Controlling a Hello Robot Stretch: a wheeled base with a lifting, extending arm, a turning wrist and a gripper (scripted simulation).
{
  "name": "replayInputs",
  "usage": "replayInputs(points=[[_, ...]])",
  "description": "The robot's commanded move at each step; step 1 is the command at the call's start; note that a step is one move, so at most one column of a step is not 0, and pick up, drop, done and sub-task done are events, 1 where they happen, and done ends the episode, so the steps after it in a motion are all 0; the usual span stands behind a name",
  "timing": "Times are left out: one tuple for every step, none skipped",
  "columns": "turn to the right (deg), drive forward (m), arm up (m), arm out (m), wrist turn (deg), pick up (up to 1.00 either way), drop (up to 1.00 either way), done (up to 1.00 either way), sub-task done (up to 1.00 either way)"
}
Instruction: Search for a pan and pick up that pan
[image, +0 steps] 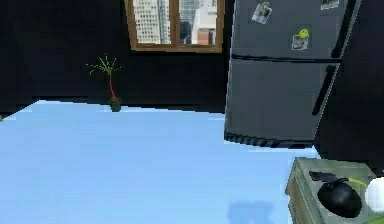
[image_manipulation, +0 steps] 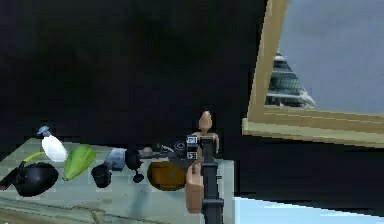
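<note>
A round, shallow brown vessel (image_manipulation: 164, 176) lies on the grey-green table (image_manipulation: 120, 202) in the arm side view, just left of the dark arm bar (image_manipulation: 210, 192). Whether it is a pan I cannot tell. The gripper (image_manipulation: 152, 153) reaches left from the two white marked squares (image_manipulation: 190, 148), just above that vessel among small tableware. I cannot tell whether it holds anything. The same table's corner (image: 300, 185) appears at the forward view's lower right, bearing a black kettle-like pot (image: 340, 196).
On the table stand a white spray bottle (image_manipulation: 52, 146), a green leafy thing (image_manipulation: 80, 161), a black pot (image_manipulation: 35, 180), a dark mug (image_manipulation: 100, 175), a grey cup (image_manipulation: 118, 158) and a wooden figure (image_manipulation: 205, 126). Ahead are pale blue floor (image: 130, 160), a fridge (image: 285, 75), a potted plant (image: 110, 82) and a window (image: 175, 22).
</note>
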Motion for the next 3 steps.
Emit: replayInputs(points=[[0.0,0.00,0.00,0.00,27.0,0.00,0.00,0.00,0.00],[0.0,0.00,-0.30,0.00,0.0,0.00,0.00,0.00,0.00],[0.0,0.00,0.00,0.00,0.0,1.00,0.00,0.00,0.00]])
